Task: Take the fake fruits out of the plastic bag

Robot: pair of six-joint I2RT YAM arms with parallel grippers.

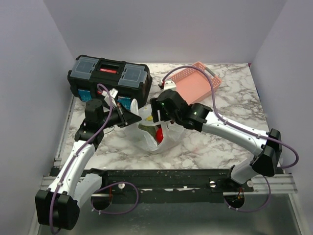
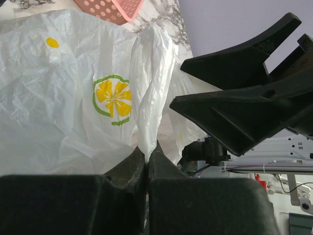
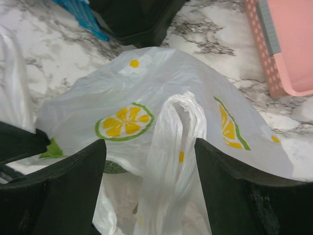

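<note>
The bag [image 1: 168, 139] is sitting mid-table with red fruit [image 1: 159, 135] inside, its 9 o'clock side clamped in the left gripper [image 2: 146, 156]. The right gripper [image 3: 146, 152] is straddling the 12 o'clock handle [image 3: 178, 117], fingers apart. Opening the mouth likely needs it closing there and pulling away.

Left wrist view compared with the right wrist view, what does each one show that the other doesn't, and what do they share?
Left wrist only: the left gripper shut on a pinched fold of the plastic bag.
Right wrist only: a twisted bag handle standing upright between the spread fingers of the right gripper, gripped by neither.
Both: the lemon-printed bag, the pink basket, the marble table, and the right gripper open.
</note>
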